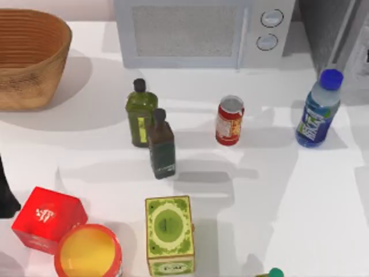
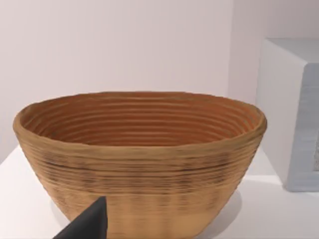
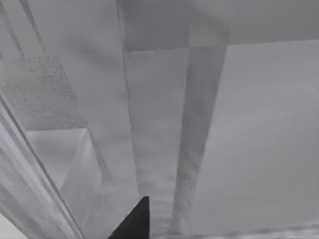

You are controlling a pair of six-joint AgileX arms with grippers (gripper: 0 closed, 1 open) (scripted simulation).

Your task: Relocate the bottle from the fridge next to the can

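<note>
The bottle (image 1: 316,112) is being seen standing upright on the white table (image 1: 288,202), at the far right, just in front of the fridge (image 1: 331,34), whose grey frame is being shown at the far right corner. The can (image 1: 230,120) is being seen upright near the middle of the table, well apart from the bottle and to its left, in front of the white microwave (image 1: 202,32). Left of the can, an olive-green bottle (image 1: 140,112) and a dark green bottle (image 1: 161,144) are standing just beside each other.

A wicker basket (image 2: 139,159) is being faced by the left gripper (image 2: 87,224), of which only one dark fingertip is being shown. Grey fridge surfaces (image 3: 174,124) are being faced closely by the right gripper (image 3: 134,221). Whether either gripper's fingers are apart or together cannot be told.
</note>
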